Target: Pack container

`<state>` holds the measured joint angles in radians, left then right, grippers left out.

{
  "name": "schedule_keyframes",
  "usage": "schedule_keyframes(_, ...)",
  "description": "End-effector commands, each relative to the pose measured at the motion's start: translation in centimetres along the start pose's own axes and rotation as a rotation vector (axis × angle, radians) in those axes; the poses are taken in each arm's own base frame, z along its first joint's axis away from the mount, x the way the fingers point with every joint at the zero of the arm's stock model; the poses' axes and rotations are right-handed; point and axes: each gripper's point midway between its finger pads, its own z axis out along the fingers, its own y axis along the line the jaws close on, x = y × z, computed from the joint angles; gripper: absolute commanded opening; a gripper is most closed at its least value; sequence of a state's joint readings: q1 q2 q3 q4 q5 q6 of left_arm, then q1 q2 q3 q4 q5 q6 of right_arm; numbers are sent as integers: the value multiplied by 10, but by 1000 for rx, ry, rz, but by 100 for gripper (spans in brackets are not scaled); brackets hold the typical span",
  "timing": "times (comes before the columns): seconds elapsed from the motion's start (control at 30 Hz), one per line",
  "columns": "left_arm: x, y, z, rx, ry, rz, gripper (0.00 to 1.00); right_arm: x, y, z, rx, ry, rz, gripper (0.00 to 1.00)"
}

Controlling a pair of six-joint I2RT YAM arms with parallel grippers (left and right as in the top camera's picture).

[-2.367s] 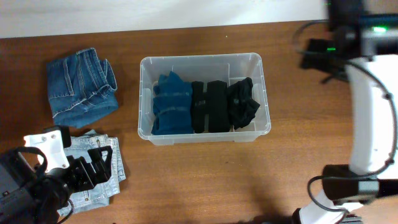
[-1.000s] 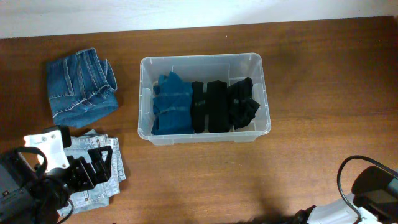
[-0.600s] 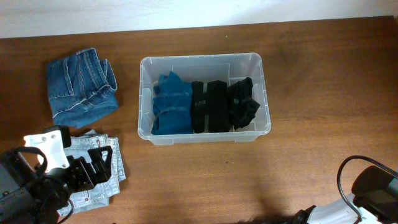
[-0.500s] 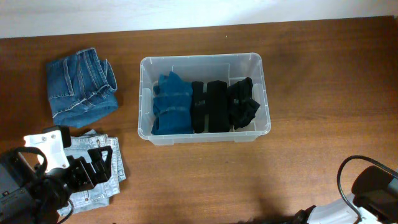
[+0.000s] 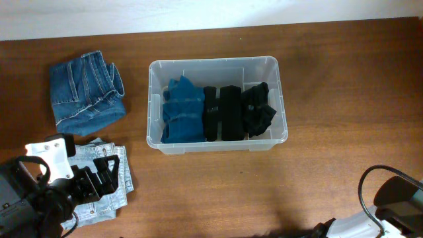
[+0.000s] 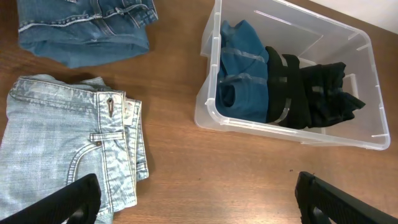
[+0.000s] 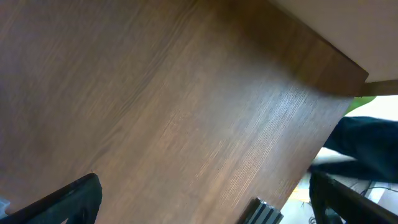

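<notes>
From overhead, the container point(image 5: 153, 106) stands on the tabletop point(image 5: 330, 86) a little left of the middle and towards the far edge. It holds three folded garments side by side: a blue garment point(image 5: 182, 111) at the left, a black garment point(image 5: 221, 114) in the middle and a crumpled black piece point(image 5: 259, 110) at the right. Dark jeans point(image 5: 86, 92) lie folded well to the left of it. Nearer, at the left corner, pale jeans point(image 5: 122, 178) lie partly under the left hand point(image 5: 99, 177), whose fingers stand apart. Part of the right arm point(image 5: 396, 201) shows at the near right corner.

In the left wrist view, the left hand point(image 6: 199, 205) is spread wide, a fingertip at each lower corner and nothing between them but bare wood and the edge of the pale jeans. The container point(image 6: 209, 74) sits far and right, the blue garment point(image 6: 239, 81) against its left wall, then the black garment point(image 6: 286, 93) and the crumpled black piece point(image 6: 329, 93). The pale jeans point(image 6: 62, 143) lie near left, the dark jeans point(image 6: 87, 31) beyond them.

In the right wrist view, the right hand point(image 7: 205, 205) is likewise spread wide over bare tabletop point(image 7: 155, 112), holding nothing. The tabletop's edge crosses the upper right corner.
</notes>
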<state>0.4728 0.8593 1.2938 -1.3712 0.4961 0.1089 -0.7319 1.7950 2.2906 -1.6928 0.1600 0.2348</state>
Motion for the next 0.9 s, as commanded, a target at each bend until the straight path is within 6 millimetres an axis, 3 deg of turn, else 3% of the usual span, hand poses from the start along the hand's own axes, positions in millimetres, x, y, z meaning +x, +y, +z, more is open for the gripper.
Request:
schedule_keyframes(0.0, -1, 0, 0, 0, -3, 15, 99, 2, -5, -6, 18, -12, 0, 98)
schedule_keyframes(0.67, -1, 0, 0, -1, -3, 15, 99, 2, -5, -6, 18, -12, 0, 98)
schedule_keyframes(0.87, -58, -14, -5, 82, -222, 114, 99, 2, -5, -6, 18, -12, 0, 98)
